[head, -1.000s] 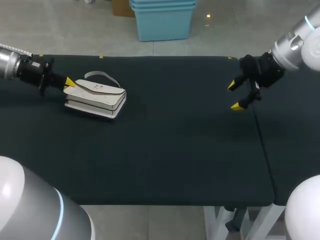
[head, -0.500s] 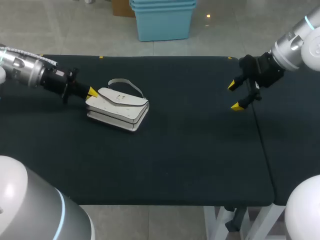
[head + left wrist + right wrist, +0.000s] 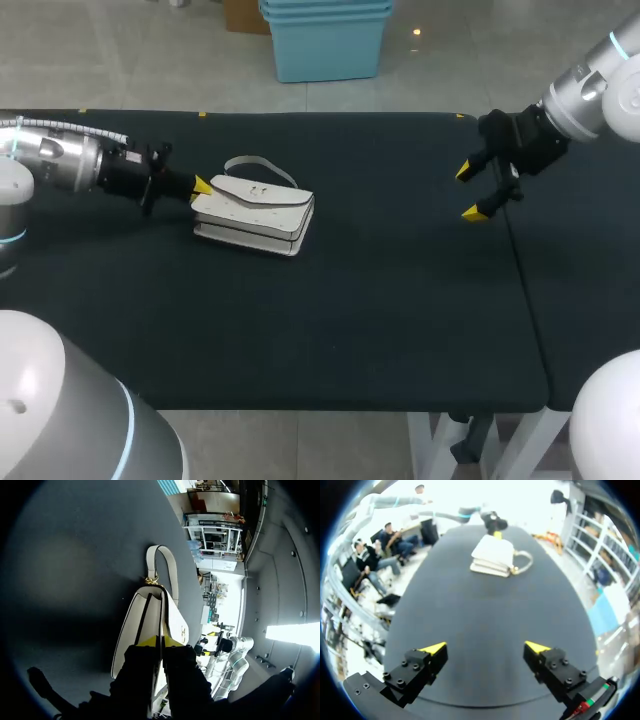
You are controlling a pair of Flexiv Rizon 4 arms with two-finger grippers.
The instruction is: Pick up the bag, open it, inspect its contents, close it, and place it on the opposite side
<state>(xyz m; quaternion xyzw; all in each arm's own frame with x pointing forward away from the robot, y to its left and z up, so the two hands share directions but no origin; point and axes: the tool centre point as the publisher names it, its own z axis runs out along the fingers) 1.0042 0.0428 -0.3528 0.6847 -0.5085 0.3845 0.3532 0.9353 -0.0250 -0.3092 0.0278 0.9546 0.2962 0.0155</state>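
Observation:
A white handbag (image 3: 255, 208) lies flat on the black table, left of the middle, its strap (image 3: 260, 165) curling toward the far edge. My left gripper (image 3: 200, 186) is at the bag's left end. In the left wrist view its yellow tips (image 3: 160, 641) stand pressed together on the edge of the bag (image 3: 150, 615), with a thin white strip between the fingers. My right gripper (image 3: 468, 192) hovers open over the table's right part, nothing between its fingers. In the right wrist view the bag (image 3: 492, 555) lies far ahead of the open right gripper (image 3: 485, 647), with the left gripper (image 3: 495, 530) behind it.
The black table (image 3: 380, 300) stretches bare between the bag and my right gripper. A seam (image 3: 525, 290) runs front to back near the right side, where a second tabletop joins.
My left arm has travelled to the right and the bag has slid with it toward the middle, turning a little. The right arm has stayed still.

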